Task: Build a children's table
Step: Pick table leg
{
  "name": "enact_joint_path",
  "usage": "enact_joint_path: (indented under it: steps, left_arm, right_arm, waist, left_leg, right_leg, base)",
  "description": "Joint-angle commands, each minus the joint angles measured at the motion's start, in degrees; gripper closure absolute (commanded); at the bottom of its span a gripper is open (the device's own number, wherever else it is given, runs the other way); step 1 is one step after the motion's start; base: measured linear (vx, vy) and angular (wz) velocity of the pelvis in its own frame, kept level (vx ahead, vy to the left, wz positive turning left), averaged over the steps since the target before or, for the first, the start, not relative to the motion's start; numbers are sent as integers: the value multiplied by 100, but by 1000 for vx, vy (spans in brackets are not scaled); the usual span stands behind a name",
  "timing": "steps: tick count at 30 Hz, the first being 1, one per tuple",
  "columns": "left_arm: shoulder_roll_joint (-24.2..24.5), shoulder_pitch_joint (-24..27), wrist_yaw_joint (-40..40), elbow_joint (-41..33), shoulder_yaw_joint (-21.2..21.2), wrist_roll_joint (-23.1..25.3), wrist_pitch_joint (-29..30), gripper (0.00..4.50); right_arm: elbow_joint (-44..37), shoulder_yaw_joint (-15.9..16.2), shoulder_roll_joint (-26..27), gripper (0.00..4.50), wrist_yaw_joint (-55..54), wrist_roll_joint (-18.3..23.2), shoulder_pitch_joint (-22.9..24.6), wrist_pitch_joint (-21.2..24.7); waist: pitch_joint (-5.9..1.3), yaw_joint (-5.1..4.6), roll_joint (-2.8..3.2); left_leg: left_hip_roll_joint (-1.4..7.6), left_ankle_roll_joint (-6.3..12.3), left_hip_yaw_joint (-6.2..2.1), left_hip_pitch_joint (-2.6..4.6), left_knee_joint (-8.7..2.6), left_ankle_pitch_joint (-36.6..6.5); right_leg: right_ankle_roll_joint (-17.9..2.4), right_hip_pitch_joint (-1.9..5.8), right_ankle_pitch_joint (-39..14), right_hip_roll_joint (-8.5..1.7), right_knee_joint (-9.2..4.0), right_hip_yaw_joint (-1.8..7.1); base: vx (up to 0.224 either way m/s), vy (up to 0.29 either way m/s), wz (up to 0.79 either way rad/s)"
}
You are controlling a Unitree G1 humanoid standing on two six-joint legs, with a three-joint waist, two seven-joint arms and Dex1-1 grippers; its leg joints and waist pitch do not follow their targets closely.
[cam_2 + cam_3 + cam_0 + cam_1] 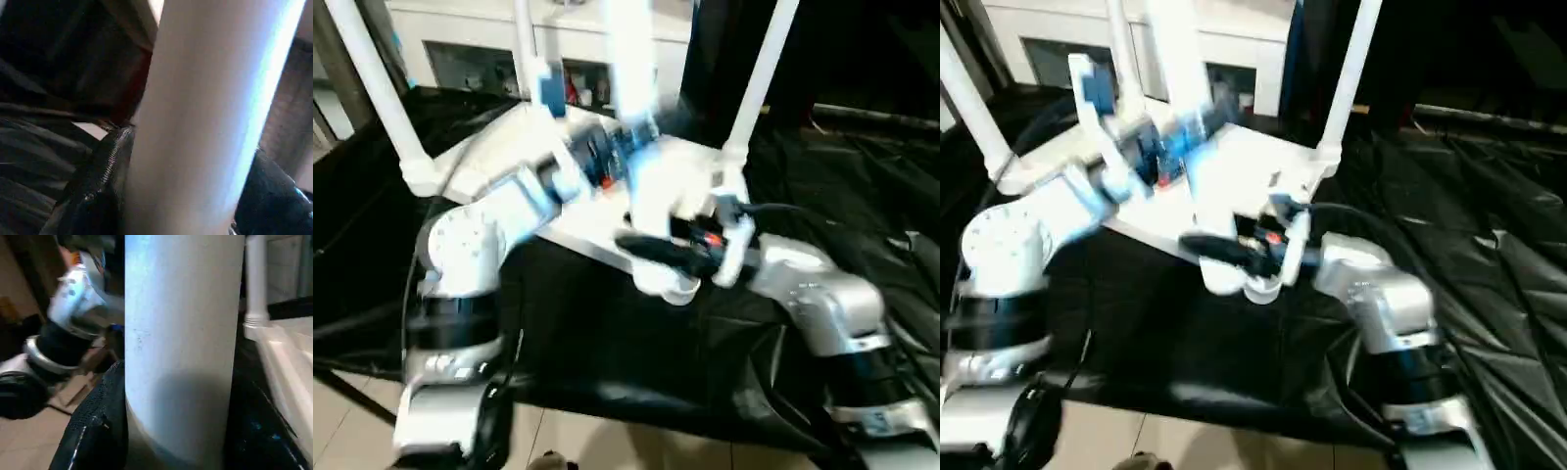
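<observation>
Both the left gripper (181,215) and right gripper (176,450) clasp one upright white leg (631,88).

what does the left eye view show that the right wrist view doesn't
Left eye view alone: the upturned tabletop on black sheeting, three legs standing in its corners, and the right forearm.

Right wrist view alone: a close look at the right gripper, its black fingers on either side of the near leg low down.

Both: that near leg, the left arm, part of the tabletop and another standing leg.
</observation>
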Motion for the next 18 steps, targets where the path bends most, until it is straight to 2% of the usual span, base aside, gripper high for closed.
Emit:
enact_joint_path:
  steps: [1,4,5,7,9,10,14,15,17,18]
  left_arm:
    - [16,-28,-151,-138,-200,-104,88,182]
    - [-2,-81,-144,2,-139,-82,85,192]
    - [-9,-96,-131,42,-114,-73,75,216]
    - [-3,-119,-126,97,-83,-70,73,225]
    - [13,-125,-133,120,-65,-101,68,231]
    - [19,-117,-136,131,-55,-121,33,239]
    - [-42,-145,0,210,8,-54,-70,241]
    - [-98,-155,162,269,59,59,-214,242]
    - [-154,-147,403,314,86,302,-481,243]
    - [-182,-132,623,323,56,583,-742,243]
  right_arm:
    - [-161,57,-87,250,148,162,10,118]
    - [-201,93,-128,250,241,183,45,191]
    - [-209,99,-134,250,257,186,56,202]
    - [-214,119,-153,250,289,189,74,205]
    - [-217,146,-178,250,318,174,91,177]
    - [-234,184,-206,251,333,73,107,73]
    - [-246,245,-264,251,321,18,99,88]
    - [-241,222,-234,195,190,26,87,158]
    - [-239,182,-135,181,-88,-33,69,142]
    - [-243,186,-43,175,-348,-164,58,52]
  waist:
    - [-414,-8,48]
    - [-403,-14,35]
    - [-404,-15,32]
    - [-406,-13,32]
    - [-415,-13,28]
    - [-416,-13,48]
    - [-420,-12,40]
    - [-416,-10,56]
    - [-411,-18,63]
    - [-395,-27,53]
  left_leg:
    - [304,-221,-170,172,-493,-1526]
    - [295,-275,-182,182,-497,-1635]
    - [299,-295,-187,186,-499,-1629]
    - [293,-310,-188,191,-502,-1650]
    - [296,-306,-185,187,-497,-1584]
    - [294,-305,-185,185,-499,-1558]
    - [292,-293,-180,186,-497,-1539]
    - [290,-293,-182,186,-495,-1560]
    - [293,-307,-183,188,-496,-1608]
    - [302,-353,-202,181,-516,-1688]
  right_leg:
    - [-1002,268,-1747,-410,-497,282]
    - [-906,272,-2019,-417,-528,279]
    - [-902,267,-2019,-420,-527,284]
    - [-890,269,-2047,-418,-534,283]
    - [-905,269,-1948,-418,-524,286]
    - [-930,268,-1868,-413,-518,286]
    - [-974,277,-1773,-408,-505,283]
    - [-970,275,-1814,-410,-511,282]
    - [-962,269,-1849,-410,-531,283]
    - [-858,269,-1977,-407,-551,282]
  base:
    - [0,0,0]
    - [0,0,0]
    - [0,0,0]
    - [0,0,0]
    - [0,0,0]
    - [0,0,0]
    - [0,0,0]
    - [0,0,0]
    - [0,0,0]
    - [0,0,0]
